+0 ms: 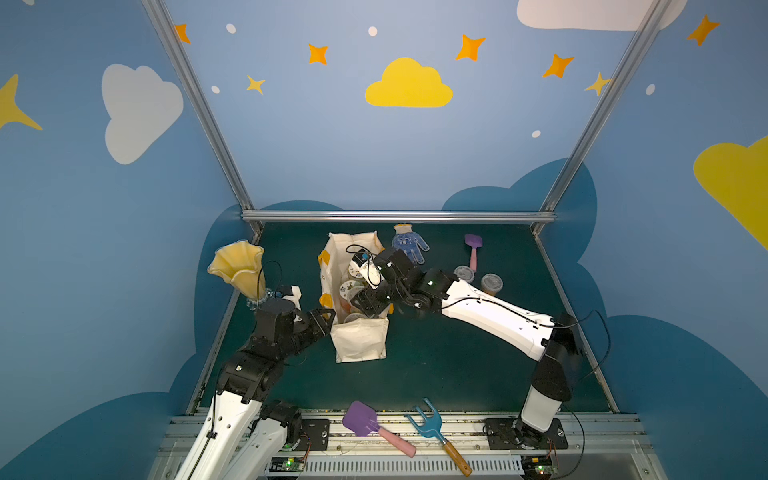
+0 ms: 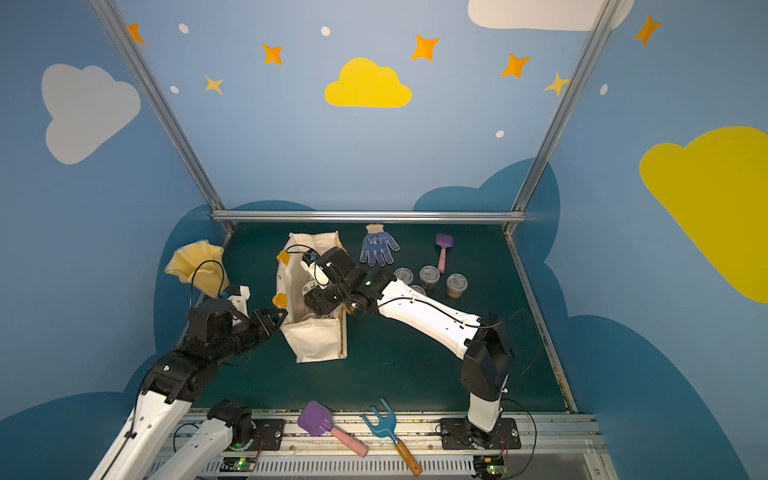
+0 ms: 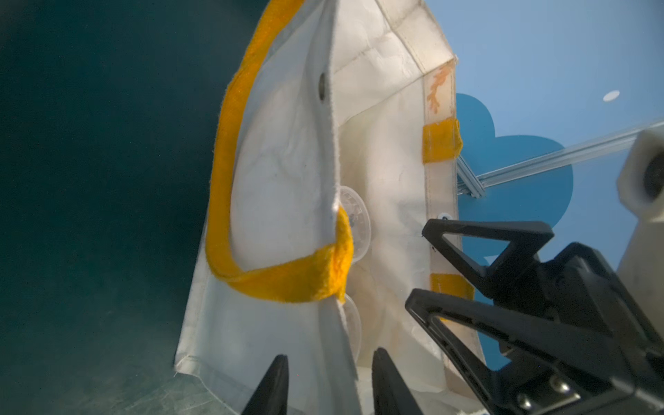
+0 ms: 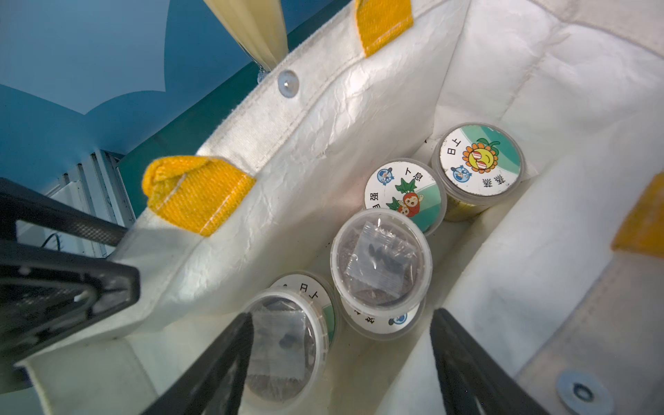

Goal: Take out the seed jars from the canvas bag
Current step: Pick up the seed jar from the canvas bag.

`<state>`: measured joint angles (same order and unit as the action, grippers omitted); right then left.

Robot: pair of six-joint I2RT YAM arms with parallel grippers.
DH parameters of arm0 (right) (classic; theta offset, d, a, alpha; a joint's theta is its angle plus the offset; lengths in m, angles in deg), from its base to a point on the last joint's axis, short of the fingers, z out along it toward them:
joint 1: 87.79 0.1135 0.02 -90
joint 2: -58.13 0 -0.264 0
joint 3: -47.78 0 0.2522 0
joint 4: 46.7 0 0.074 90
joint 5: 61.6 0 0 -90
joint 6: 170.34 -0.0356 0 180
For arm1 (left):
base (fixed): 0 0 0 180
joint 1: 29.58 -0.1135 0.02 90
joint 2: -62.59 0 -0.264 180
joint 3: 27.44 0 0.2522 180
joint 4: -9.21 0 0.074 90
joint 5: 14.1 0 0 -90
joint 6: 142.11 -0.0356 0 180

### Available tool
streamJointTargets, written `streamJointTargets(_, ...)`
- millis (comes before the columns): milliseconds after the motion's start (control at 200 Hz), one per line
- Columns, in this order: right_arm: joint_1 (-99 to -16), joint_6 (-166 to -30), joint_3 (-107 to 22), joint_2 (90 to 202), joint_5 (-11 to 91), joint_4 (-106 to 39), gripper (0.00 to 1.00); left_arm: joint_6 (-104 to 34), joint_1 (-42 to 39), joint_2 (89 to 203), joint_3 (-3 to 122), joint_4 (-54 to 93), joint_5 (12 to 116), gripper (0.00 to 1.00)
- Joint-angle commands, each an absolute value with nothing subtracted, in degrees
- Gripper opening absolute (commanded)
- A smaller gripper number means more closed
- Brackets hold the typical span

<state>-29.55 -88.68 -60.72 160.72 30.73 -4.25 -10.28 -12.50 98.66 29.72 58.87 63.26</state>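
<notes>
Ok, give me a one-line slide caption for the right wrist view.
Open right gripper poised inside the canvas bag above clear-lidded seed cups and picture-lidded jars.

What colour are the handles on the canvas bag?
Orange-yellow handles against the cream-white canvas bag, clearest in the left wrist view.

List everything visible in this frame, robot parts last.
canvas bag: one, cream-white with orange-yellow handles, left of centre.
seed jars in bag: six visible, two clear-lidded, four picture-lidded.
loose seed jars: about four, clear, back right.
vase: one, yellow, far left.
glove: one, blue-white, back, right of bag.
shovels: two, purple with pink handles, front edge and back right.
rake: one, blue, wooden handle, front edge.
left gripper: black, open, astride bag's rim.
right gripper: black, open, inside bag above jars.
</notes>
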Motion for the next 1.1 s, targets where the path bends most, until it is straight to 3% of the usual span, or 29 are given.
streamJointTargets(0,-30.52,-91.69,-60.78,160.60,30.01,-3.65,0.76,-10.46,-10.99,97.45,27.40,61.02,65.65,0.27)
streamJointTargets(461,-32.34,-91.82,-69.08,166.59,34.48,2.75,0.83,-12.51,-5.50,97.98,23.36,60.21,70.40,0.05)
streamJointTargets(1096,-31.54,-90.42,-77.20,174.99,29.74,8.92,0.86,-13.35,-4.27,98.62,23.34,59.66,70.98,0.05)
